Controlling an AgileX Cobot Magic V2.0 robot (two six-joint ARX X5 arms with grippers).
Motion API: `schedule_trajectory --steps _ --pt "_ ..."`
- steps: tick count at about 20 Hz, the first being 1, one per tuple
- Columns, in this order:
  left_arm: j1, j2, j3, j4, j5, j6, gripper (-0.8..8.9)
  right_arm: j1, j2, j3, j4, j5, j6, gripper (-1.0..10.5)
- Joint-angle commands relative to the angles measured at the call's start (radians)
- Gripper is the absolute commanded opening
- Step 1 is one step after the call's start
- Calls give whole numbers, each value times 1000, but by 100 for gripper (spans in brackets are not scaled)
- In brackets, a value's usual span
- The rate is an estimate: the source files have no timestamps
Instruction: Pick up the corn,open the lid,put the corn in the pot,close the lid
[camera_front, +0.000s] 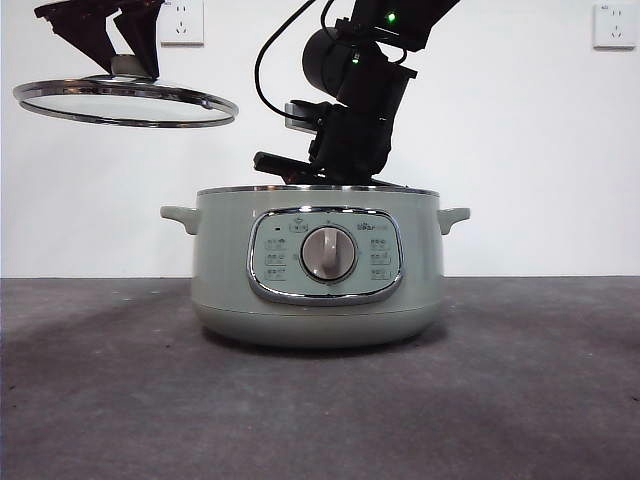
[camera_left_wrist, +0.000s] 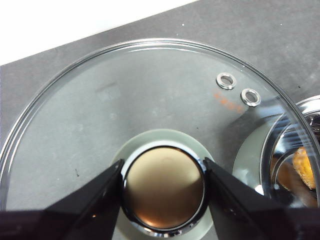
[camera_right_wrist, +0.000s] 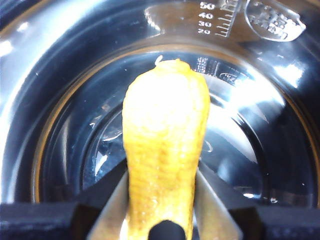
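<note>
The sage-green pot (camera_front: 318, 265) stands open in the middle of the table. My left gripper (camera_front: 112, 45) is shut on the knob (camera_left_wrist: 164, 187) of the glass lid (camera_front: 125, 103) and holds it level in the air, up and to the left of the pot. My right gripper (camera_front: 335, 165) reaches down into the pot's mouth and is shut on the yellow corn (camera_right_wrist: 165, 150), which hangs inside the shiny steel bowl (camera_right_wrist: 60, 100). In the left wrist view a bit of the corn (camera_left_wrist: 306, 167) and the pot's rim (camera_left_wrist: 292, 112) show through the lid's edge.
The pot's control panel with silver dial (camera_front: 328, 253) faces the front camera. Two small side handles (camera_front: 181, 217) stick out. The dark grey table (camera_front: 320, 400) spreads around the pot, with a white wall and sockets (camera_front: 181, 20) behind.
</note>
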Motion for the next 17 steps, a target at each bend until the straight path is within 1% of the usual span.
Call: schedule_trajectory --steps 1,3,6,9,10,12,13,14,17 --pt "-1 -20 14 31 17 -10 -13 10 30 -4 -23 -1 8 460" --pt "-2 -20 14 31 46 -12 -13 15 13 15 -32 4 8 474" --pt "-2 -20 14 31 50 -12 -13 32 -34 40 -50 49 25 473" --pt "-6 -20 14 23 50 -13 -13 58 -112 43 -87 85 26 463" --pt "-6 -20 14 20 55 -13 -13 65 -141 43 -110 103 24 406" --pt "-17 -20 14 18 57 -13 -13 83 -202 43 -176 156 19 187" --pt "-25 -20 14 13 57 -13 -13 89 -236 43 -212 169 8 73" --pt "-34 -20 14 4 57 -13 -13 92 -269 43 -247 182 -8 -7" --pt "-72 -20 14 -10 56 -13 -13 97 -369 41 -356 234 -19 -16"
